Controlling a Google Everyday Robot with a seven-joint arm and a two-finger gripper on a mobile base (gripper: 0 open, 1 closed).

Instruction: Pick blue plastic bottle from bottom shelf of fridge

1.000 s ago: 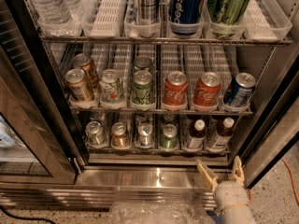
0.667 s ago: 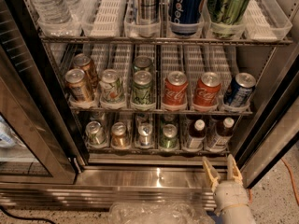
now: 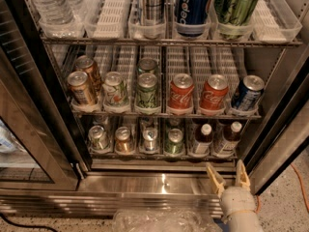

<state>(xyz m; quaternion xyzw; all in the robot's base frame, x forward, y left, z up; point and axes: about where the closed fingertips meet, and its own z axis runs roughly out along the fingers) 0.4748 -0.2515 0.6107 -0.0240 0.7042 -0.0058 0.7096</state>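
Observation:
The fridge [image 3: 159,185] stands open before me. Its bottom shelf [image 3: 161,154] holds four rows of small cans on the left and two rows of white-capped bottles on the right. The blue plastic bottle [image 3: 227,140], dark brown with a pale label, stands at the front of the rightmost lane. The similar bottle is just left of it. My gripper [image 3: 228,176] is open and empty. It points level towards the fridge's steel sill, below and in front of the blue plastic bottle, and does not touch it.
The middle rack holds cans, among them red Coca-Cola cans [image 3: 181,94] and a blue can [image 3: 247,94]. The top rack holds a Pepsi can [image 3: 192,8] and water bottles [image 3: 53,8]. The glass door [image 3: 29,144] stands open at right. A crumpled clear bag [image 3: 159,221] lies on the floor.
The gripper has shifted slightly in front of the sill, and its fingers stand a little closer together than a second ago. Nothing on the shelves has moved.

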